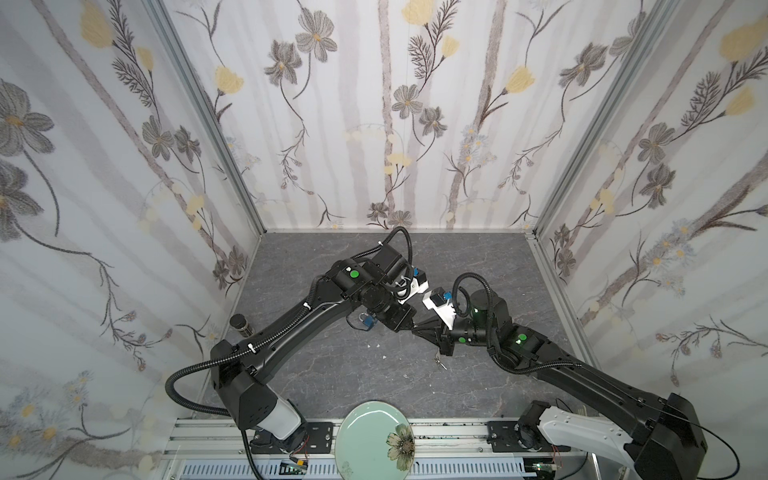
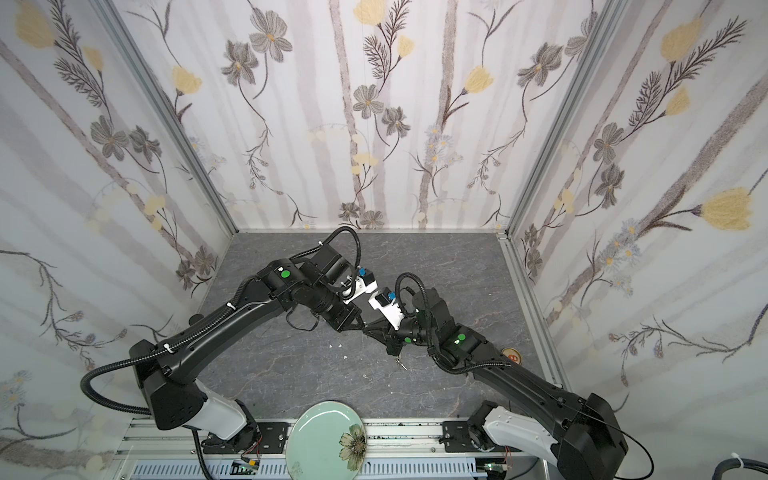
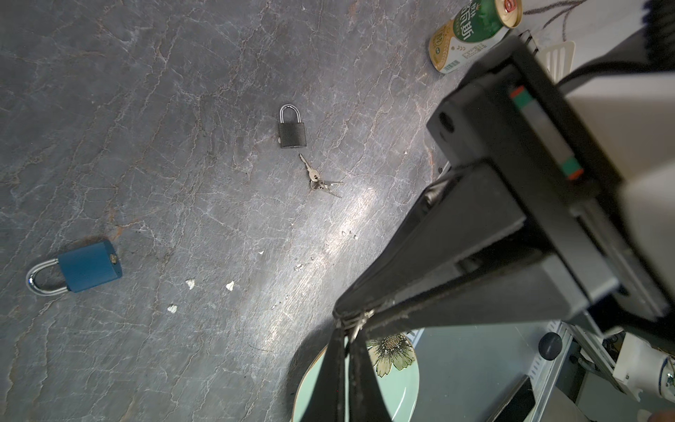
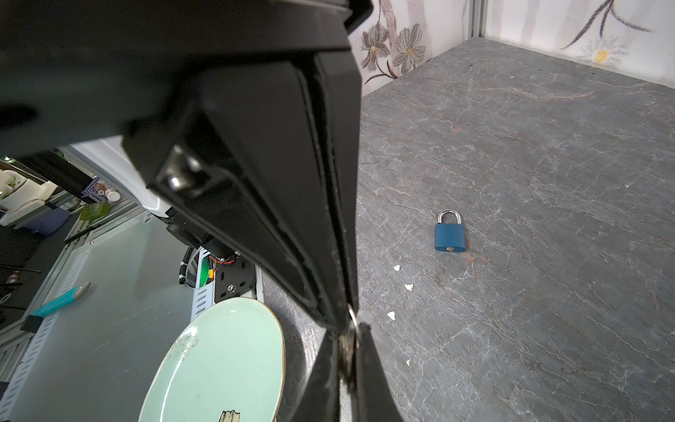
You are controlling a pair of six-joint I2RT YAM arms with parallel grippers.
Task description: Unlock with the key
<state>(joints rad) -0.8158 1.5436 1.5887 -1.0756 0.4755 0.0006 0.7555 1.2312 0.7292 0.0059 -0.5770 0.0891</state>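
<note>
**Key** (image 4: 346,351): a small metal piece with a split ring, held in the air over the grey marbled worktop (image 1: 478,257). It sits mid-scene, where the two arms meet tip to tip. The blade cannot be made out.

**Left gripper** (image 3: 351,320): fingers (image 3: 420,263) clenched on the key, with the ring showing at their tips.

**Right gripper** (image 4: 349,317): comes in from the opposite side. Its fingers (image 4: 292,219) are also clenched, nipping the ring end of the same key.

**Blue padlock** (image 3: 89,266): flat on the worktop, shackle closed, keyhole end in view. It lies well apart from the held key. In a top view the blue padlock (image 1: 365,321) shows partly under the left arm.

**Black padlock** (image 3: 292,131): flat on the worktop, shackle closed. It cannot be found in the top views.

**Bunch of keys** (image 3: 318,181): on a ring, lying just beside the black padlock's base and not touching it. In both top views the bunch of keys (image 1: 439,364) (image 2: 400,365) lies close by the right gripper.

**White crumbs** (image 3: 190,284): scattered on the worktop between the blue padlock and the meeting fingertips.

**Pale green plate** (image 1: 365,432): flower print, sits at the front edge.

**Green-and-cream drink can** (image 3: 471,36): near the right wall.

**Dark cylindrical container** (image 1: 241,326): stands by the left wall.
</note>
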